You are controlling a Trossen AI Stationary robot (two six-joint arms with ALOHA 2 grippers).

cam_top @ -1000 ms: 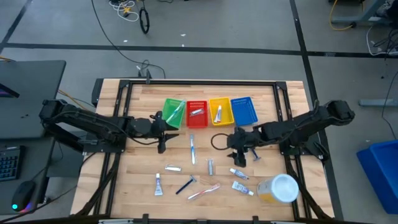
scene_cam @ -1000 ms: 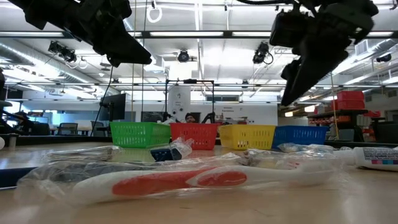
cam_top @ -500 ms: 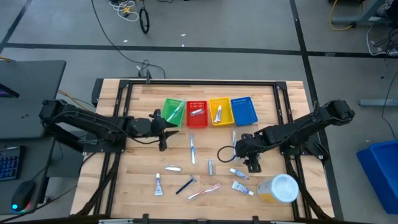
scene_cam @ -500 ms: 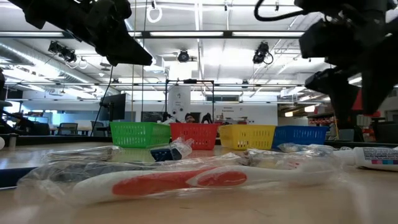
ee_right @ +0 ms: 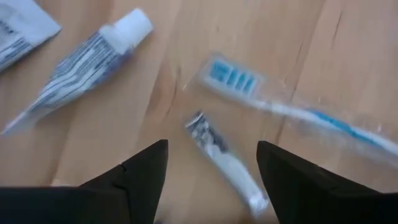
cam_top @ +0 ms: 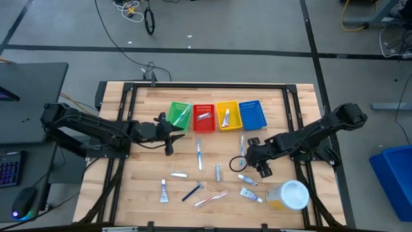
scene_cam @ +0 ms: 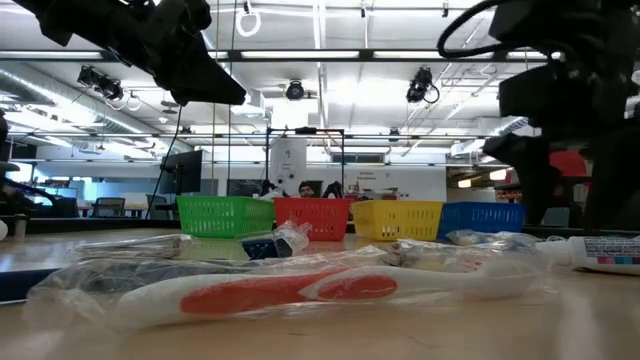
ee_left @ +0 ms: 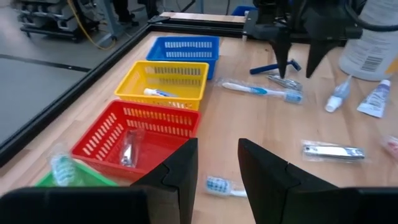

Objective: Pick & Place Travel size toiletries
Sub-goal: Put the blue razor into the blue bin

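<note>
Four small baskets stand in a row at the far middle of the table [cam_top: 141, 187] — green basket [cam_top: 179, 116], red basket [cam_top: 203, 117], yellow basket [cam_top: 228, 115] and blue basket [cam_top: 252, 114] — and a large white-lidded jar [cam_top: 288, 195] lies near the right front corner, just beside the loose items there. The right end effector [cam_top: 246, 162] hangs low over the table right of centre, its fingers spread wide with nothing between them; in the right wrist view a small nail clipper in a clear wrapper lies directly below the gap, its long axis slanting across the wood grain. Just beside it lies a blue-and-white toothbrush [ee_right: 292, 109] in a clear sleeve, its bristle head near the nail clipper's end and its handle angled away, and a white-capped tube [ee_right: 87, 59] with dark print lies apart on the other side. The left end effector [cam_top: 168, 133] hovers beside the green basket, its fingers a narrow gap apart and empty. More toiletries lie scattered toward the front: another blue toothbrush [cam_top: 199, 155] pointing front to back, a small tube [cam_top: 163, 191], a dark blue razor [cam_top: 192, 191] and a pink toothbrush [cam_top: 211, 198], both lying slantwise.
</note>
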